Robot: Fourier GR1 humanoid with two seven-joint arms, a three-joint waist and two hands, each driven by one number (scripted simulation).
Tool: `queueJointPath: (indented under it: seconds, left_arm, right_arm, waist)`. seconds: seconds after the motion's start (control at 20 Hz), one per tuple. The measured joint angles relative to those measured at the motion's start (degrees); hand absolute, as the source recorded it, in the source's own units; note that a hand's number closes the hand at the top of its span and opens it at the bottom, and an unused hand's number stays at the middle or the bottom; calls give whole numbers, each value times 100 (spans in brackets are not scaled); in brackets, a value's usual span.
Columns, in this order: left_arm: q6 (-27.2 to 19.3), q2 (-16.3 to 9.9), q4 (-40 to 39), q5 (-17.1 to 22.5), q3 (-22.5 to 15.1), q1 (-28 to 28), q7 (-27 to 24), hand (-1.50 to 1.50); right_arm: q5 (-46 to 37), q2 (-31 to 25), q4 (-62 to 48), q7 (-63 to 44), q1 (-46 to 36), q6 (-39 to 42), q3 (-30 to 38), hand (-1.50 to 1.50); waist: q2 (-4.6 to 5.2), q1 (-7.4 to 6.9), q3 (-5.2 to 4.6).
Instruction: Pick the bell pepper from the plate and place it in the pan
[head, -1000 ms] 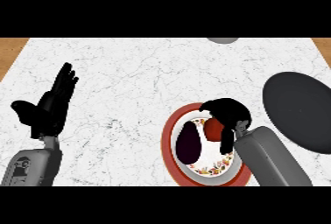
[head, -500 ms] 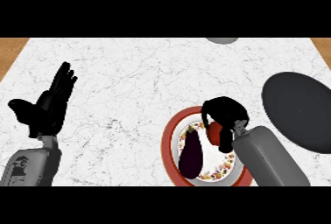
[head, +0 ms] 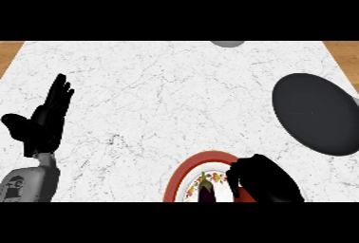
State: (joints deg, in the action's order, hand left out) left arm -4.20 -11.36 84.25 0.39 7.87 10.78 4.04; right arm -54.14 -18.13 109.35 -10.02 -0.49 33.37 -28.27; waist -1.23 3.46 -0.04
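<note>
A red-rimmed plate (head: 184,176) with a patterned centre lies at the view's lower edge. A dark purple eggplant (head: 206,191) rests on it. My right hand (head: 263,182) sits over the plate's right side with its fingers curled. The bell pepper is partly hidden under that hand. The dark round pan (head: 316,114) lies on the counter at the right, apart from the hand. My left hand (head: 45,121) rests open at the left, fingers up, holding nothing.
A grey round object (head: 228,43) is cut off by the view's top edge. The white marble counter (head: 161,95) spreads between the plate and the pan. Wooden strips show at both far corners.
The plate and right hand now sit lower in the view, the pan slightly higher. The red pepper seen between the right hand's fingers earlier still shows in part. The left hand holds its pose.
</note>
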Motion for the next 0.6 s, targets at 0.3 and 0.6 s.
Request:
queueJointPath:
  seconds: [0.3, 0.6]
  left_arm:
    - [18, 6, 148, 51, 21, -132, 42, 0]
    - [74, -30, 202, 51, -5, -58, 89, 0]
  right_arm:
    - [86, -461, 2204, 275, 1184, -797, 390, 150]
    - [209, -326, 2499, 662, 1883, -1488, 1229, 150]
  waist:
    - [2, 64, 9]
    - [55, -50, 9]
